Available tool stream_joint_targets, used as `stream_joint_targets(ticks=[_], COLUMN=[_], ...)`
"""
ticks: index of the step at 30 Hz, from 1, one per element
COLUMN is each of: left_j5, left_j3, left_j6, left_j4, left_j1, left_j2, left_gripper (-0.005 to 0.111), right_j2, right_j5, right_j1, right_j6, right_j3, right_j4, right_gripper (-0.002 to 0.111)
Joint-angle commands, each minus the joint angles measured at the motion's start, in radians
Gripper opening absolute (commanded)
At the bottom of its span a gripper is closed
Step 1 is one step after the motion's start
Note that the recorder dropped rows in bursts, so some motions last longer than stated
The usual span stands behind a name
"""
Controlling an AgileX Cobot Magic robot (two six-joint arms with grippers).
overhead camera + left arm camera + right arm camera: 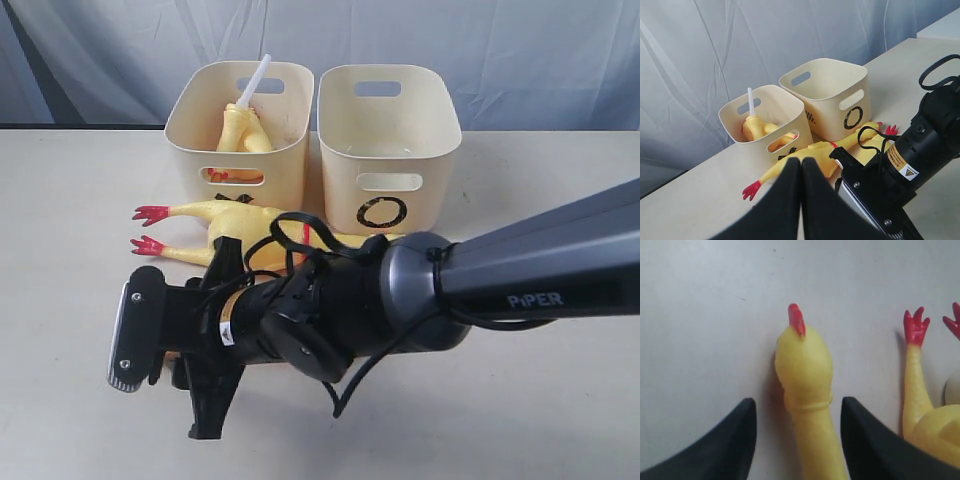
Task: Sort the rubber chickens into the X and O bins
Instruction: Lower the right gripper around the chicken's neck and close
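Note:
A rubber chicken with a white tube (243,128) (756,128) stands in the left bin (283,160) (759,154), whose black mark is mostly hidden. The O bin (340,175) (829,109) stands beside it and looks empty. A large chicken (215,214) (812,156) lies in front of the bins, its red feet pointing away from the O bin. A second chicken (875,146) lies beside it. My right gripper (797,407) is open, with one finger on each side of a chicken's neck (805,365) on the table. My left gripper (801,164) is shut and holds nothing.
The right arm (520,265) reaches across the front of the table and hides part of the chickens. A grey curtain (480,40) hangs behind the bins. Another chicken's red foot and leg (914,335) lie next to the straddled head.

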Motion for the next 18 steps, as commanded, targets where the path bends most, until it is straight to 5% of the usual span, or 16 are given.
stream_joint_targets(ticks=[1, 18], left_j5=[-0.009, -0.009], left_j3=[0.006, 0.006], left_j6=[-0.002, -0.002], left_j4=[0.001, 0.001], left_j1=[0.004, 0.004], left_j2=[-0.006, -0.006], left_gripper=[0.0, 0.0], right_j2=[0.013, 0.079], right_j5=[-0.016, 0.127], right_j1=[-0.003, -0.038], right_j6=[-0.007, -0.007], right_j3=[-0.004, -0.141], right_j4=[-0.056, -0.08], right_gripper=[0.047, 0.047])
